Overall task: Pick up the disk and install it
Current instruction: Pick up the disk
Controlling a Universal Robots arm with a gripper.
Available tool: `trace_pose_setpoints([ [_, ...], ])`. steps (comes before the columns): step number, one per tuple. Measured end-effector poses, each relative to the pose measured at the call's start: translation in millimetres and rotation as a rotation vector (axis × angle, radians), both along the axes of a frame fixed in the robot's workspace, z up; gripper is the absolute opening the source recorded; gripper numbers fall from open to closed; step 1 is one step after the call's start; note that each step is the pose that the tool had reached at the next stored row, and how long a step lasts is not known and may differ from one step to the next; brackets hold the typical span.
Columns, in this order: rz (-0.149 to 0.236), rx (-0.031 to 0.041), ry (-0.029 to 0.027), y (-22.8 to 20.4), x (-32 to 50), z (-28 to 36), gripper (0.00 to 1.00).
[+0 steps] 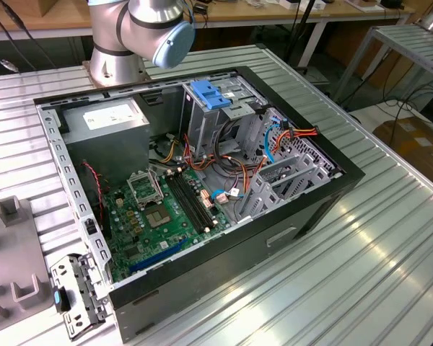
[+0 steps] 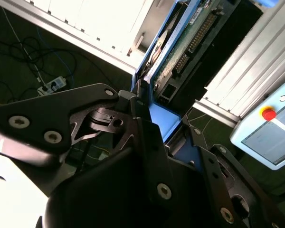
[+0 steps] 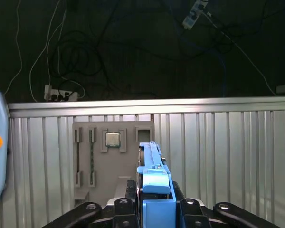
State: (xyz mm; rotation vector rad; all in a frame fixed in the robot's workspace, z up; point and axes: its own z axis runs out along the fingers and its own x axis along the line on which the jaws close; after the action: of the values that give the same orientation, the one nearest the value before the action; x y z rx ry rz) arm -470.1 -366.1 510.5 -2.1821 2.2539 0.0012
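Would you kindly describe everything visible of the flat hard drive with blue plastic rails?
The flat metal hard drive with blue plastic side rails stands edge-on, clamped in the black gripper, in both wrist views. The second wrist view shows its green circuit-board face with a connector row, edged by a blue rail.

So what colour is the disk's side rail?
Blue, along the disk; first wrist view shows it best.
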Motion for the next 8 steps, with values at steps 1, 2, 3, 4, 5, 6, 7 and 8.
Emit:
trace_pose_setpoints([
  [1,0.000,0.0000,-0.0001,0.0,0.0,0.0,0.37],
  [2,0.000,0.0001,-0.0002,0.0,0.0,0.0,0.37],
  [3,0.000,0.0001,-0.0002,0.0,0.0,0.1,0.37],
  [4,0.000,0.0000,-0.0001,0.0,0.0,0.2,0.37],
  [5,0.000,0.0000,-0.0001,0.0,0.0,0.2,0.37],
  [6,0.000,0.0000,-0.0001,0.0,0.0,0.2,0.37],
  [7,0.000,0.0001,-0.0002,0.0,0.3,0.2,0.37],
  [8,0.000,0.0000,0.0000,0.0,0.8,0.3,0.37],
])
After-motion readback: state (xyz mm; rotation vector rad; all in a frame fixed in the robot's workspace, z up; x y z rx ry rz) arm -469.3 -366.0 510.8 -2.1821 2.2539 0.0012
